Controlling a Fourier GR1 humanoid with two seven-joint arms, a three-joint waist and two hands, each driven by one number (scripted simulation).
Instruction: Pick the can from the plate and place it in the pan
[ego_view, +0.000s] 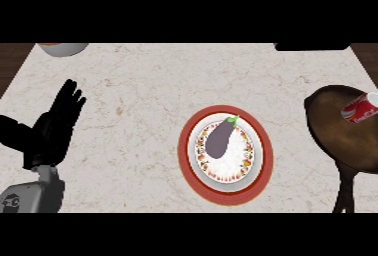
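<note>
Red can (361, 108) lies on its side inside the brown pan (332, 135) at the right edge, partly cut off by the frame; red-rimmed plate (184, 150) mid-counter carries only an eggplant (219, 138). Left hand (52, 131) at left, fingers straight and pointing up, holding nothing, well apart from plate. Right hand out of view. Bowl (63, 48) top left

View: one, from the robot's head, over the worktop's near edge.
Facing: steeply down onto the worktop (140, 80), with its far side at the top.
Nearness: close; the worktop fills almost the whole frame.
Framing: plate (185, 155) near mid-worktop; pan (332, 135) cut off at the right.
</note>
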